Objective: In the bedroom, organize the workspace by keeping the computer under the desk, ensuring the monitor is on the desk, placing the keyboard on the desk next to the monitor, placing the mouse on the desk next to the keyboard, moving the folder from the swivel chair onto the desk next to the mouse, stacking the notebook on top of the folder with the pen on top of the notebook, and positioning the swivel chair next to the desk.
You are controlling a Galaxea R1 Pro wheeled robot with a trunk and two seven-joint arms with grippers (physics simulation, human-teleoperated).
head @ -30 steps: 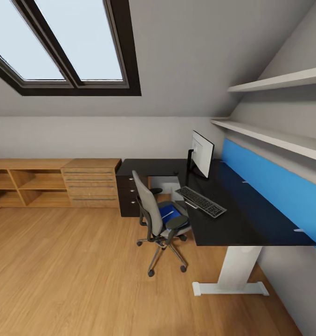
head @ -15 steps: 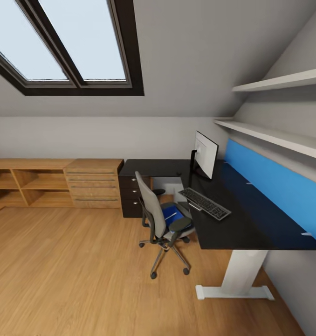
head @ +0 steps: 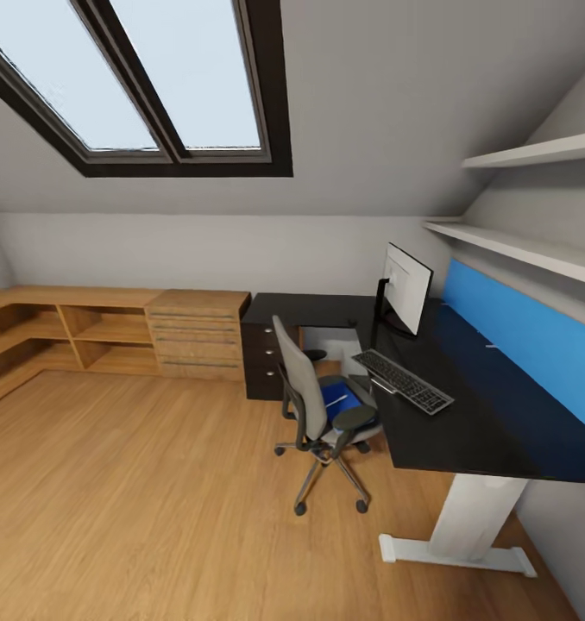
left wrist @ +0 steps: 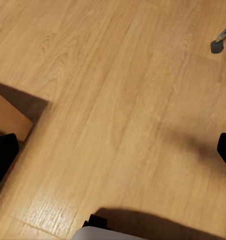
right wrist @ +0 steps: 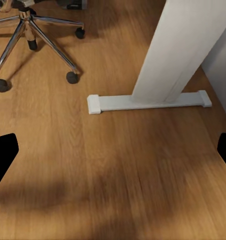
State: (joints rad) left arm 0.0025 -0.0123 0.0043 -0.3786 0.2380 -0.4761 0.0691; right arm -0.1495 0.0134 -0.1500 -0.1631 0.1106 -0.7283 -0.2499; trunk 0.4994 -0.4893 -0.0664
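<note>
From my head camera I see the tabletop, black and glossy, running along the wall on the right side of the room. The monitor stands upright on it near the corner, and the keyboard lies flat just in front of the monitor. The swivel chair is pulled close to the edge of the tabletop, with its back turned to the room, and the blue folder lies on its seat. Under the corner part I see a pale grey box that may be the computer, but it is mostly hidden. In the left wrist camera, the left pincer has its two dark fingertips far apart at the picture edges, so it is open, with only the wooden floor between them. The right pincer is wide apart in the same way, holding nothing; beyond it, well apart, are the white foot of the tabletop leg and the chrome star base of the chair.
</note>
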